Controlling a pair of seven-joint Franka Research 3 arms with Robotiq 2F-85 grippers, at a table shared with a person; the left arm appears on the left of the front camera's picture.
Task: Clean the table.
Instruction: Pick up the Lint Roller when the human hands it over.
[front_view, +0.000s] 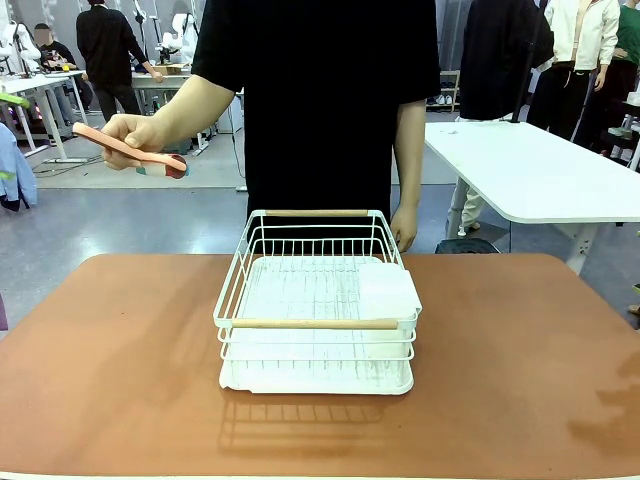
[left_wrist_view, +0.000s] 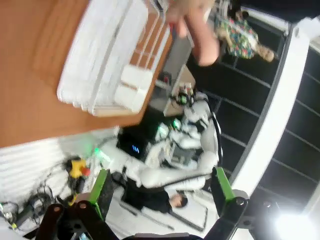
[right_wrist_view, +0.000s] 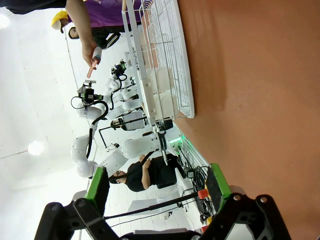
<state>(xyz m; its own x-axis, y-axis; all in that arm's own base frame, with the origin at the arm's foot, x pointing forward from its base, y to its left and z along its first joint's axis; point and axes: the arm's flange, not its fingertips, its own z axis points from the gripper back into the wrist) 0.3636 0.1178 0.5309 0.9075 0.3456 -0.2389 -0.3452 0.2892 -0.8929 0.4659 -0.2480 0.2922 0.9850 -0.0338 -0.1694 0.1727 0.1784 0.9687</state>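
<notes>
The table (front_view: 110, 380), reddish-brown, lies wide before me, and in its middle stands a white wire dish rack (front_view: 315, 300) with two wooden handles and a white tray under it. Beyond the far edge, on my left side, a person's hand (front_view: 128, 132) holds a pink long-handled tool (front_view: 130, 150) up in the air; what kind of tool it is, I cannot tell. My left gripper (left_wrist_view: 161, 189) and my right gripper (right_wrist_view: 157, 184) are both well apart from the rack, jaws wide and nothing between them. I judge the cleaning is not yet begun; the next move probably calls for receiving this tool, or for clearing away the rack. No brand or writing is readable
</notes>
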